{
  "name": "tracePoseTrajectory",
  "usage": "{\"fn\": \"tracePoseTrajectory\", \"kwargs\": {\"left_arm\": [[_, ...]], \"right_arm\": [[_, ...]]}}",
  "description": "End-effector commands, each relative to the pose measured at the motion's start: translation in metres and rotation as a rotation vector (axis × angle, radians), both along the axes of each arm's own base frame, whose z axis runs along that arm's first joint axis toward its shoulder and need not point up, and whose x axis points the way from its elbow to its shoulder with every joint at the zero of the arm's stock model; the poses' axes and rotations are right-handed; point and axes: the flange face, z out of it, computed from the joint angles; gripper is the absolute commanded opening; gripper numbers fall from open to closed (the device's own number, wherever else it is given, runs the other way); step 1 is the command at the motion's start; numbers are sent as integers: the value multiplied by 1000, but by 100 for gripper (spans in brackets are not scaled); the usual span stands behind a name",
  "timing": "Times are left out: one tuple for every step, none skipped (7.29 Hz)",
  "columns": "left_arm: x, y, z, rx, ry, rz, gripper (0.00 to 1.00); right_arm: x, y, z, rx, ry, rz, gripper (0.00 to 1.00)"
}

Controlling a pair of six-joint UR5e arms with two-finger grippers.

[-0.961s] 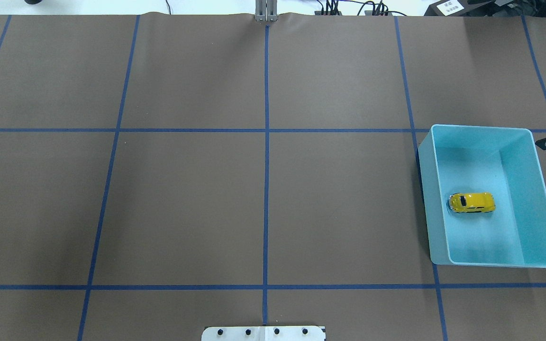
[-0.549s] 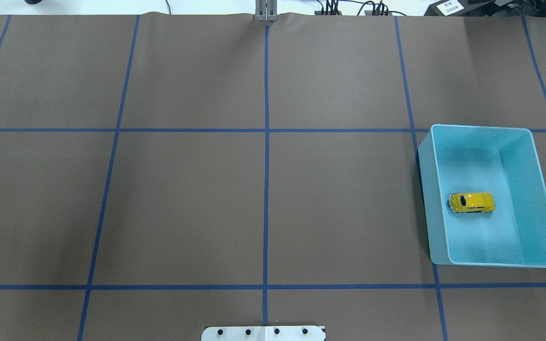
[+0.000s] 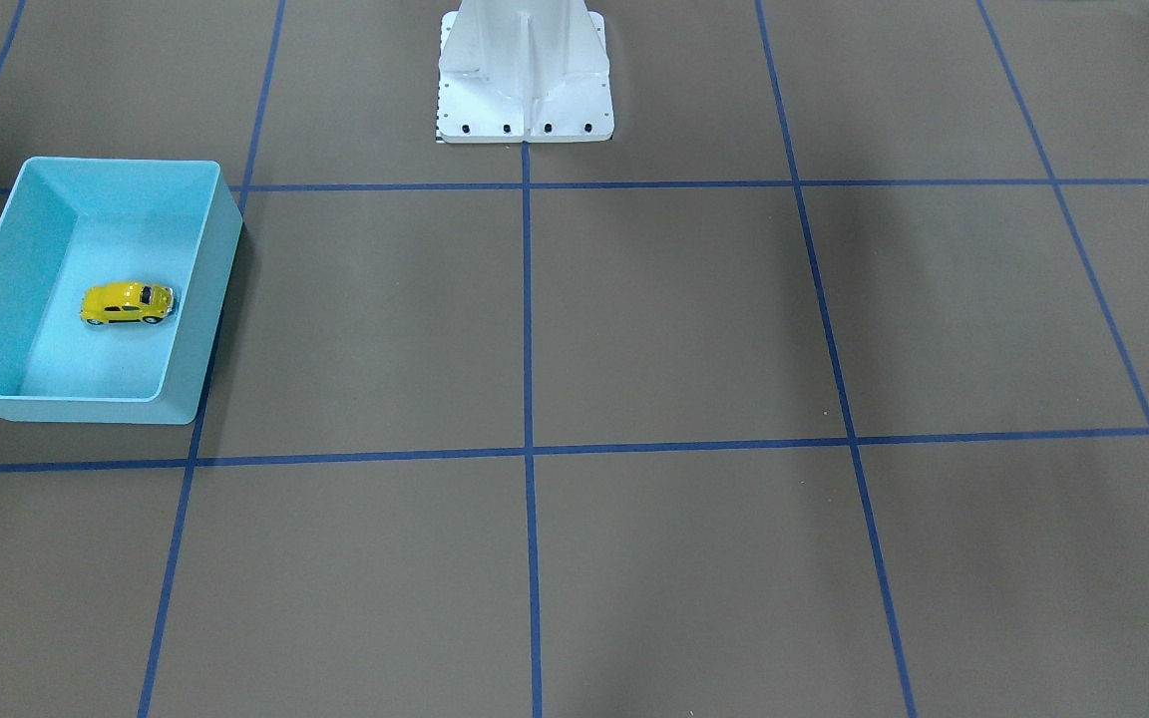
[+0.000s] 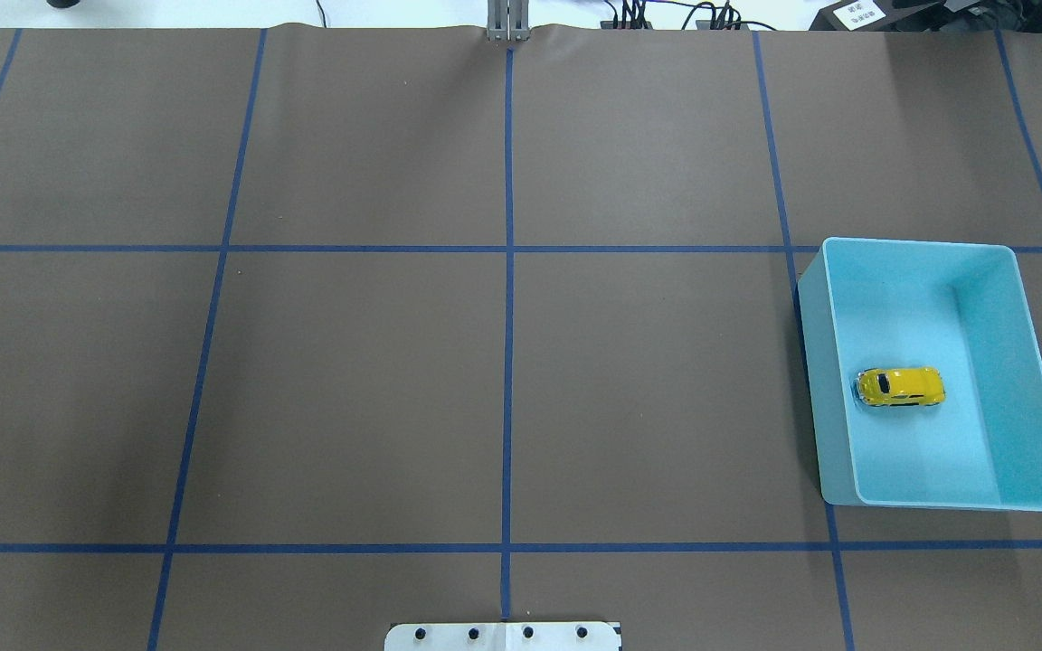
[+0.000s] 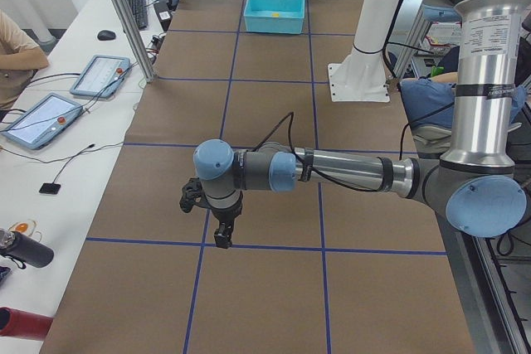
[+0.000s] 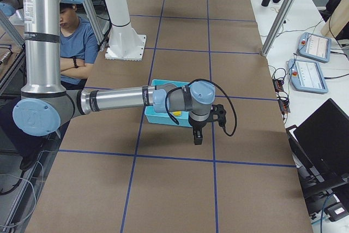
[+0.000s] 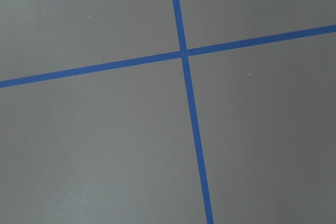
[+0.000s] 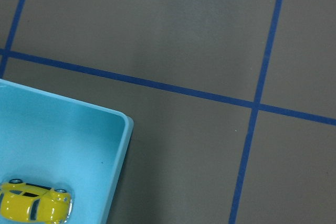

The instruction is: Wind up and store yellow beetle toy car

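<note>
**Right gripper clears the bin, car stays inside**

At the table's 9 o'clock end, the left gripper [image 5: 221, 240] hangs high over a crossing of blue tape [image 4: 508, 362], well apart from the work. Only a side view shows it, so we cannot tell how far its jaws are parted.

The change is at the 3 o'clock edge of the overhead view. A second ago dark gripper parts stood beside the far corner of the turquoise bin [image 4: 1014, 380]. Half a second ago only a sliver was left, and now that edge shows none. The yellow beetle toy car [image 4: 900, 387] has not shifted. It sits on its wheels on the bin floor, close by the 9 o'clock wall, and we cannot tell whether it touches it. We judge the storing done and the arm pulling clear. Whether the spring is wound, nothing here shows.

The right gripper [image 6: 197, 139] points down at the table just beyond the bin. It too shows only from the side, so its jaw opening is unknown to us. No yellow shows at its tips.

The car is a glossy, hard-looking rounded shell with dark windows and small wheels. The bin is smooth plastic, rectangular with rounded corners, its walls flaring upward. The table is covered in matte brown paper [image 4: 349, 389], faintly rippled and gridded with tape.
</note>
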Motion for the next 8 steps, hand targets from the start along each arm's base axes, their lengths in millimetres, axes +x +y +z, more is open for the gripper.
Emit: {"fn": "tracePoseTrajectory", "kwargs": {"left_arm": [[0, -2, 1, 5, 0, 1, 100], [0, -2, 1, 7, 2, 1, 100], [0, -2, 1, 8, 0, 1, 100], [0, -2, 1, 6, 2, 2, 100], [0, -2, 2, 6, 2, 2, 100], [0, -2, 2, 6, 2, 2, 100], [0, -2, 2, 6, 2, 2, 100], [0, -2, 2, 6, 2, 2, 100]], "right_arm": [[7, 2, 6, -15, -1, 15, 100], [9, 3, 7, -15, -1, 18, 100], [10, 3, 7, -15, -3, 20, 100], [13, 4, 7, -17, -2, 26, 100], [15, 4, 7, -15, -4, 30, 100], [15, 5, 7, -15, -6, 30, 100], [15, 5, 8, -15, -4, 30, 100], [15, 5, 8, -15, -3, 30, 100]]}}
